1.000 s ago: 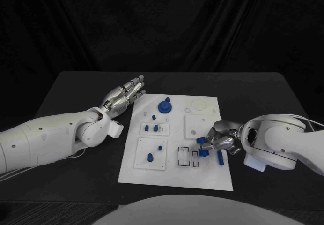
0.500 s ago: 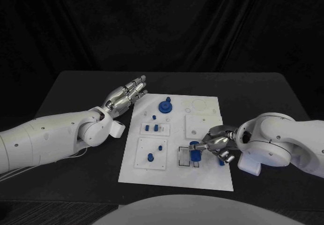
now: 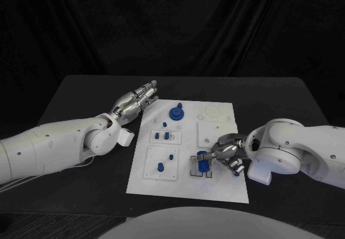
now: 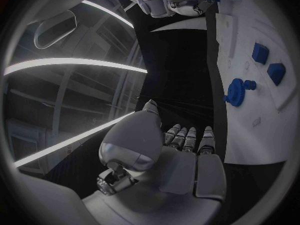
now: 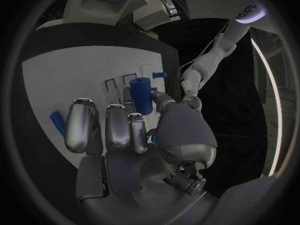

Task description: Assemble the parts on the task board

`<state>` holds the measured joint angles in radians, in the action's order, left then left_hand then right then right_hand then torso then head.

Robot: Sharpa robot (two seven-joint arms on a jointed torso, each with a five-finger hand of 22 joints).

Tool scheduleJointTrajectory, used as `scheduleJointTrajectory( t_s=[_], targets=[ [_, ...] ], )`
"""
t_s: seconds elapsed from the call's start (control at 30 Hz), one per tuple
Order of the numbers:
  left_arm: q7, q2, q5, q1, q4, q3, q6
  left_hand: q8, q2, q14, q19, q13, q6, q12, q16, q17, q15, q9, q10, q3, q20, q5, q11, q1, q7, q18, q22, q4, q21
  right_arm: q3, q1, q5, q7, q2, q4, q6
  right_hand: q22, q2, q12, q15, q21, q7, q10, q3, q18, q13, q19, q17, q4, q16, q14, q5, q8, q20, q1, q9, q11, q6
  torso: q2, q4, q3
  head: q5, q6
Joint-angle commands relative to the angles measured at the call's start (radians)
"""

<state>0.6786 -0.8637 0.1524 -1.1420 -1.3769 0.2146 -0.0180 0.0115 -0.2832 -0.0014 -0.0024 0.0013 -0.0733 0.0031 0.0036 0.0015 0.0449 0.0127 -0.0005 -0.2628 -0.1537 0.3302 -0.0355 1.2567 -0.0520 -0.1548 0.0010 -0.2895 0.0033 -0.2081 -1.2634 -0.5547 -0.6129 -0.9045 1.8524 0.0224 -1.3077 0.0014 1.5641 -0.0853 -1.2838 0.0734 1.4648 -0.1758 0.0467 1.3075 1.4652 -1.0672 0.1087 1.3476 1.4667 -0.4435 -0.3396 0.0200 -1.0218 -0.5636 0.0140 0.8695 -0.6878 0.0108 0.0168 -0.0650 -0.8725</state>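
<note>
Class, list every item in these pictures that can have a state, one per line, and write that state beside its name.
Left hand: open, fingers straight, holds nothing, beside the task board's far left edge.
Right hand: holds a blue cylinder.
Blue cylinder: held, over the outlined slots.
Task board: flat on the table.
Blue gear: seated on the board's far end.
Blue bar: lying loose on the board.

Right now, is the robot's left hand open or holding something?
Open: the left hand hangs beside the task board, fingers stretched out, holding nothing.

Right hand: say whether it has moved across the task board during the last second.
Yes. The right hand, holding a blue part, has moved leftward over the task board toward the outlined slots.
</note>
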Motion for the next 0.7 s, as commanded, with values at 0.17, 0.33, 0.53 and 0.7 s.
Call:
scheduleJointTrajectory(
  t_s=[0.17, 0.33, 0.53, 0.7],
  targets=[
    [0.084, 0.004, -0.005, 0.002, -0.001, -0.001, -0.021, 0.002, -0.004, 0.001, 0.002, -0.001, 0.0, -0.003, -0.004, -0.002, 0.008, 0.001, 0.001, 0.007, -0.009, 0.006, -0.01, 0.005, -0.009, -0.02, -0.001, -0.001, -0.003, 0.0, 0.009, -0.036, -0.014, 0.007, -0.009, -0.027, -0.168, 0.001, -0.011, 0.009, 0.027, 0.004, 0.095, -0.146, 0.023, 0.24, 0.012, 0.013, -0.139, -0.01, 0.026, 0.013, 0.009, 0.01, 0.011, 0.008, -0.008, -0.011, -0.002, 0.0006, -0.001, -0.003, 0.0],
    [0.083, 0.005, -0.005, 0.002, 0.0, -0.001, -0.025, 0.002, -0.004, 0.001, 0.002, -0.001, 0.0, -0.003, -0.004, -0.002, 0.008, 0.001, 0.001, 0.007, -0.011, 0.006, -0.01, 0.005, -0.009, -0.021, -0.001, -0.001, -0.003, 0.0, 0.011, -0.055, -0.017, 0.009, -0.014, -0.043, -0.166, 0.0, -0.012, 0.011, 0.032, 0.006, 0.094, -0.143, 0.024, 0.237, 0.009, 0.019, -0.134, -0.013, 0.025, 0.022, 0.013, 0.011, 0.015, 0.013, -0.01, -0.014, -0.001, -0.0006, -0.0009, -0.002, 0.0],
    [0.08, 0.007, -0.005, 0.002, 0.002, -0.001, -0.03, 0.002, -0.004, 0.001, 0.002, -0.001, 0.0, -0.003, -0.004, -0.002, 0.009, 0.001, 0.001, 0.008, -0.013, 0.006, -0.011, 0.006, -0.01, -0.022, -0.001, -0.001, -0.003, 0.0, 0.016, -0.062, -0.018, 0.012, -0.019, -0.058, -0.164, 0.003, -0.015, 0.013, 0.037, 0.009, 0.092, -0.132, 0.025, 0.234, 0.007, 0.025, -0.114, -0.016, 0.024, 0.046, 0.016, 0.014, 0.033, 0.025, -0.013, -0.015, 0.0, 0.0004, -0.0004, -0.004, 0.0],
    [0.078, 0.009, -0.005, 0.002, 0.003, -0.001, -0.035, 0.003, -0.005, 0.001, 0.002, -0.001, 0.0, -0.003, -0.004, -0.002, 0.011, 0.001, 0.001, 0.009, -0.015, 0.007, -0.012, 0.006, -0.011, -0.022, -0.001, -0.001, -0.003, 0.0, 0.021, -0.063, -0.018, 0.014, -0.022, -0.07, -0.163, 0.003, -0.017, 0.015, 0.042, 0.01, 0.09, -0.125, 0.026, 0.23, 0.005, 0.033, -0.103, -0.02, 0.023, 0.056, 0.019, 0.016, 0.044, 0.031, -0.015, -0.018, 0.0, 0.0022, -0.0007, -0.007, 0.0]
  ],
)
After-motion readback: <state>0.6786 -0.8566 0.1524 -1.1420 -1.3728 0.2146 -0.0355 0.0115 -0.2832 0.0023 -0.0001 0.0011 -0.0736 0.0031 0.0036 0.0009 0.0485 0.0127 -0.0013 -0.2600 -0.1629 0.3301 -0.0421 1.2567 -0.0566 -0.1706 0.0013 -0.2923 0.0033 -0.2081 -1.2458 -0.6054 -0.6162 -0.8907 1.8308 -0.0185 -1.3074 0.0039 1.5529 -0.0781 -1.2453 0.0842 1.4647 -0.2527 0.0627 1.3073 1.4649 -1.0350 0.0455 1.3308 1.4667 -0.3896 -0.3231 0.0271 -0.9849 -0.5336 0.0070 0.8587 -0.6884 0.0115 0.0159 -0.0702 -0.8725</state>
